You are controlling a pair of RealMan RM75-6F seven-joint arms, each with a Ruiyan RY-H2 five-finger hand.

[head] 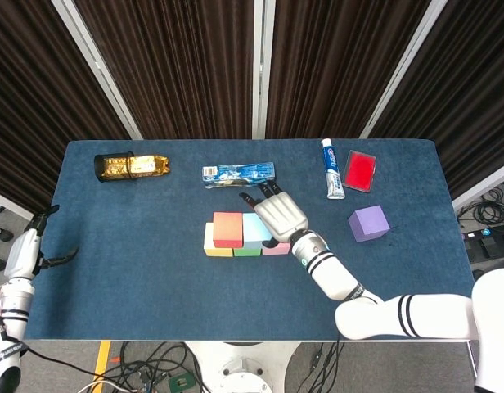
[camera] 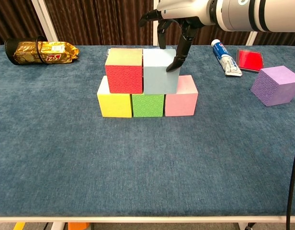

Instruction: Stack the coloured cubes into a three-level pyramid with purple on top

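Observation:
Yellow (camera: 114, 104), green (camera: 148, 104) and pink (camera: 181, 98) cubes form a row mid-table. On top of them stand a red cube (camera: 123, 71) and a light blue cube (camera: 158, 72), side by side and touching. My right hand (camera: 174, 19) hovers over the light blue cube with its fingers apart; one fingertip (camera: 172, 66) touches the cube's upper right edge. In the head view the right hand (head: 278, 214) covers part of the light blue cube (head: 254, 226). The purple cube (camera: 276, 85) sits alone at the right. My left hand (head: 27, 254) hangs off the table's left edge, holding nothing.
A toothpaste tube (head: 332, 168) and a red case (head: 360, 170) lie at the back right. A blue packet (head: 238, 173) lies just behind the stack. A gold snack bag (head: 132, 165) sits at the back left.

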